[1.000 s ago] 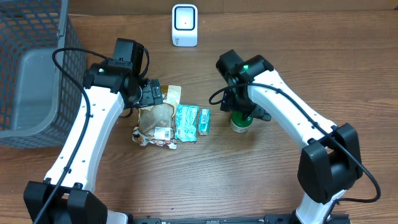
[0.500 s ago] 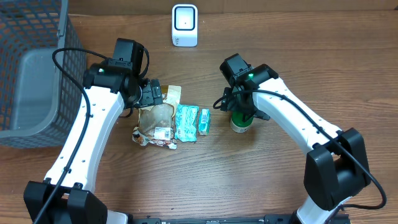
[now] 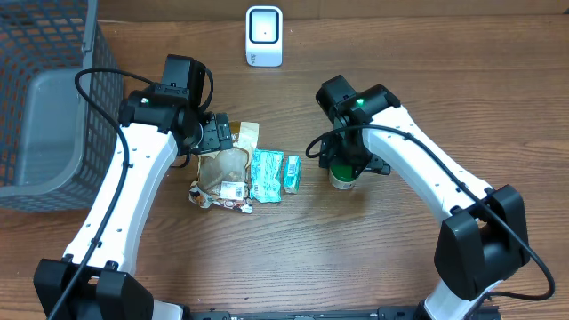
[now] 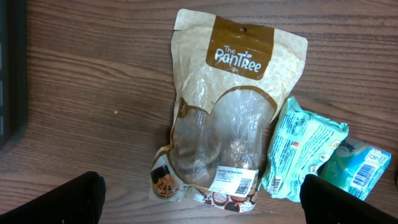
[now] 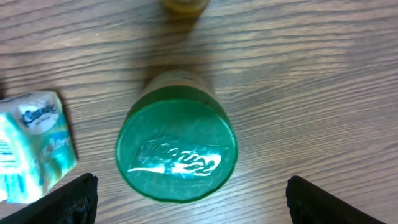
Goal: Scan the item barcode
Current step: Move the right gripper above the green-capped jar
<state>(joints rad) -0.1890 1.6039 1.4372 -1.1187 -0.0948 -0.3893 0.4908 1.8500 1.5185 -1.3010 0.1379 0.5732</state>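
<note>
A jar with a green lid point(image 3: 343, 177) stands upright on the wooden table. My right gripper point(image 3: 345, 164) hangs directly over it. In the right wrist view the lid point(image 5: 176, 149) fills the middle, and the right gripper point(image 5: 202, 202) is open, one black finger on each side, touching nothing. My left gripper point(image 3: 216, 135) hovers open over a brown snack pouch point(image 4: 230, 106), whose white barcode label point(image 4: 236, 180) faces up. The left gripper point(image 4: 202, 199) holds nothing. A white barcode scanner point(image 3: 264, 36) stands at the table's far edge.
Two teal tissue packs point(image 3: 266, 173) point(image 3: 292, 173) lie between the pouch and the jar. The smaller one shows a barcode point(image 4: 364, 174). An empty grey plastic basket point(image 3: 44, 98) occupies the far left.
My right arm has shifted slightly toward the near side, settling over the green-lidded jar. The left arm and the items have not moved.
</note>
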